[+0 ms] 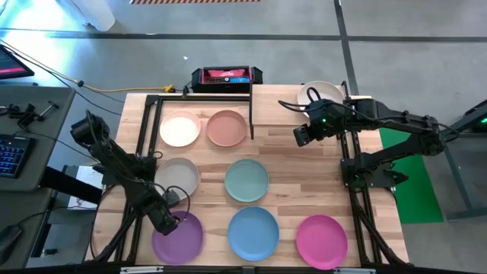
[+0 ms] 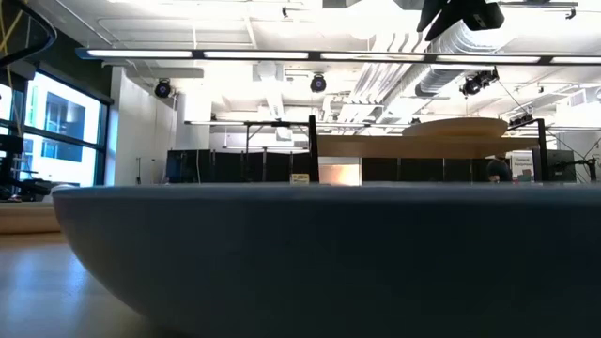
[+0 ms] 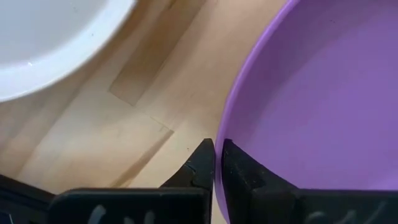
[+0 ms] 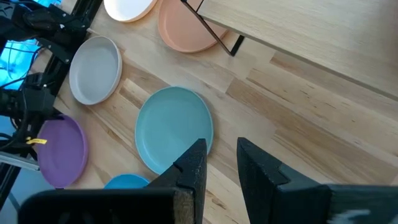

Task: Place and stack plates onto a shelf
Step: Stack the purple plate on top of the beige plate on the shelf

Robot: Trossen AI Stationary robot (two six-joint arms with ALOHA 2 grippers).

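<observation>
From the high view I see the left gripper (image 1: 169, 222) down at the upper left rim of the purple plate (image 1: 179, 238), which lies at the near left corner of the table (image 1: 293, 164). Beside it in the near row lie the blue plate (image 1: 253, 233) and the magenta plate (image 1: 322, 241). The middle row holds a light grey plate (image 1: 179, 176) and the teal-green plate (image 1: 246, 180); behind them lie the pale pink plate (image 1: 180, 129) and the terracotta plate (image 1: 227, 128). The shelf (image 1: 278, 106) stands at the far edge, with a cream plate (image 1: 318, 92) at its right end. The right gripper (image 1: 303, 135) hovers just in front of the shelf, holding nothing that I can see.

The low view gives me little: one plate fills the foreground, and the shelf's top (image 2: 404, 146) shows behind it with a plate on it.

In the left wrist view the fingers (image 3: 202, 165) are pinched nearly together on the purple plate's rim (image 3: 225, 124), one finger outside it and one inside.

In the right wrist view the right fingers (image 4: 193, 165) stand partly apart with only air between them, over the table beside the teal-green plate (image 4: 174, 127).
</observation>
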